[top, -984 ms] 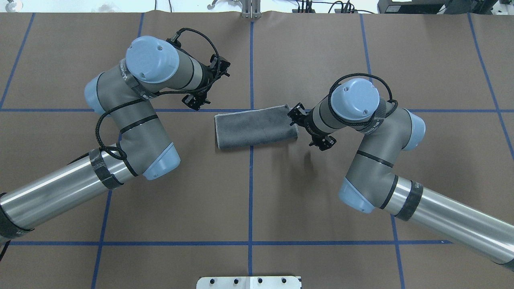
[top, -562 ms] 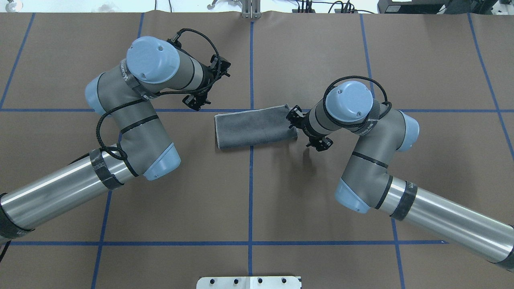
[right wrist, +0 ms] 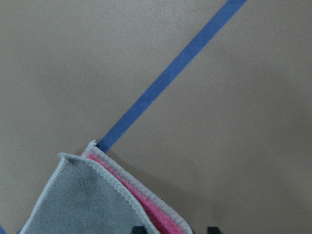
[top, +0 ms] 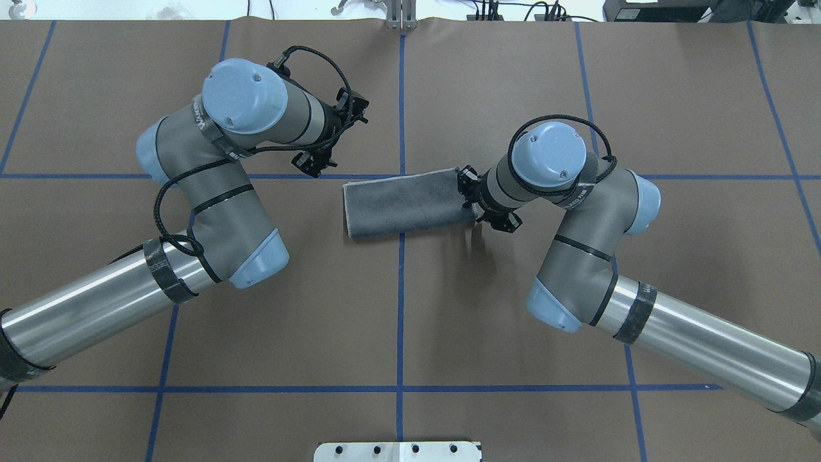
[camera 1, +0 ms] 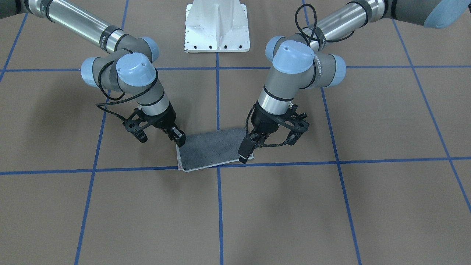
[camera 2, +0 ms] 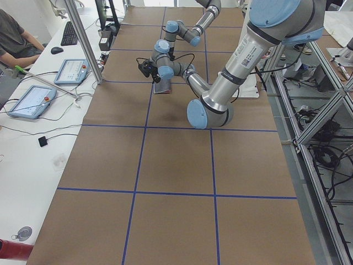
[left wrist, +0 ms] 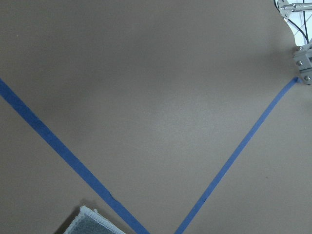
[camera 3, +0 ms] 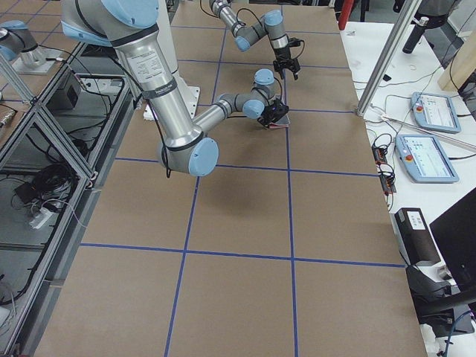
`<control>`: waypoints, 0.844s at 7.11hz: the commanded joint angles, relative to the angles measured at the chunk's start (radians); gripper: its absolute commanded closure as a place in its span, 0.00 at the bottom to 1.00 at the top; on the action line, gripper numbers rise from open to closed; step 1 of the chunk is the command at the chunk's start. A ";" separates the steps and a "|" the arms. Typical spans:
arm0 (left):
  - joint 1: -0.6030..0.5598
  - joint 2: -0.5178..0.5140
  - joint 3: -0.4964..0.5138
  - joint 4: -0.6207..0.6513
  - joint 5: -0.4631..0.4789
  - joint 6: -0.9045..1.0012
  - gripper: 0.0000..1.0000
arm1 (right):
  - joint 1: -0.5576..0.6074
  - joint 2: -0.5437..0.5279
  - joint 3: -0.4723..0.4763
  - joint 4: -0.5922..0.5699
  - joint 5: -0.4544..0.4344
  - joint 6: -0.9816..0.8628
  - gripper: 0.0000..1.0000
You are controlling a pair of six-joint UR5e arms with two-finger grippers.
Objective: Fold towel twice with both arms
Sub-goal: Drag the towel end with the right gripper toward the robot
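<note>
On the bench (top: 449, 308), towel (top: 404, 202) lay folded once, second fold pending; right end effector (camera 1: 179, 139) closing, left end effector (camera 1: 245, 149) I couldn't tell.

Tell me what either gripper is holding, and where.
Nothing, it seems: the right gripper, jaws open, straddles the towel at its short end; the left gripper hovers above.

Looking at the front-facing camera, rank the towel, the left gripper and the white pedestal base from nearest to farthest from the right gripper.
From the right gripper:
1. towel, directly at its fingertips, in the view's middle.
2. left gripper, by the towel's opposite end, toward the view's right.
3. white pedestal base, back by the robot, at the view's top.
</note>
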 commanded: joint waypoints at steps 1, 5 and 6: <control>0.001 0.000 -0.002 0.000 0.000 0.000 0.00 | 0.016 -0.005 0.004 0.000 0.017 -0.007 1.00; -0.001 0.000 -0.002 0.000 0.000 0.000 0.00 | 0.017 -0.015 0.046 -0.006 0.031 0.022 1.00; -0.001 0.000 -0.003 0.000 0.000 0.000 0.00 | 0.009 -0.032 0.089 -0.013 0.032 0.054 1.00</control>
